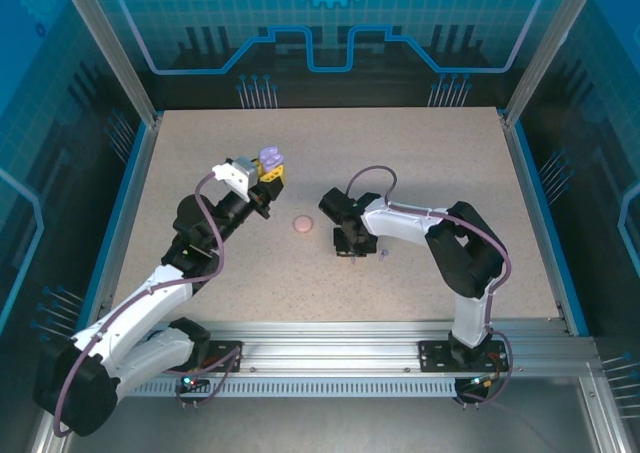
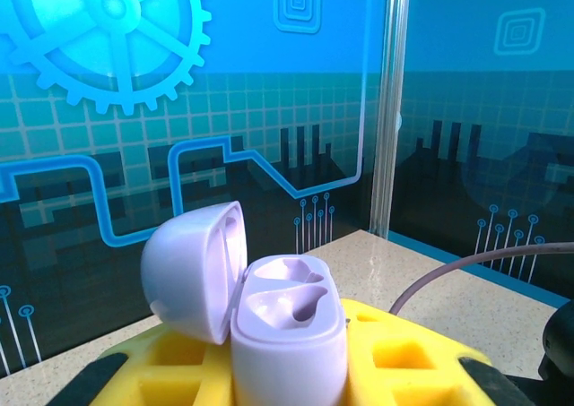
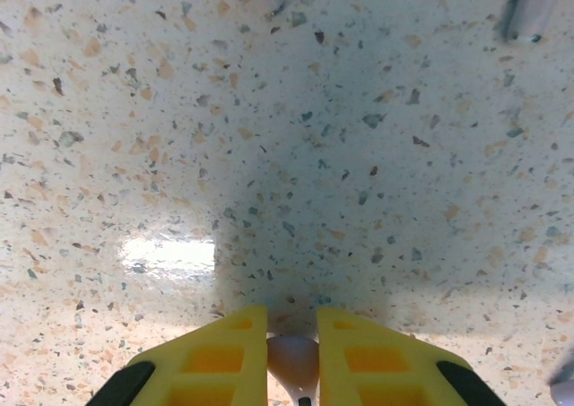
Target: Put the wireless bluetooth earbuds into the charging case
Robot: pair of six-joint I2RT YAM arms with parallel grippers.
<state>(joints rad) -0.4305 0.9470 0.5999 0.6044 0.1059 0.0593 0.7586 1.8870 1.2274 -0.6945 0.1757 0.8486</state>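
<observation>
So my left gripper (image 2: 289, 375) is clamping the open lilac charging case (image 2: 287, 321), and my right gripper (image 3: 293, 339) is part open around a pale earbud (image 3: 292, 363) on the speckled table (image 3: 269, 155).

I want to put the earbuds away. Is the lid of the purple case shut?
No, the lid is swung open to the left of the purple case, so you can see inside it.

Top view bright, bluish cast fr. blue translucent walls (image 1: 60, 123). Right wrist: white glare patch (image 3: 169, 254) on speckled beige stone-look surface (image 3: 421, 92), broad grey shadow (image 3: 305, 191) mid-frame, pale pink earbud (image 3: 293, 357) blurry. Left wrist: glossy open lilac charging case (image 2: 287, 330) sharp, bkgd softer.
</observation>
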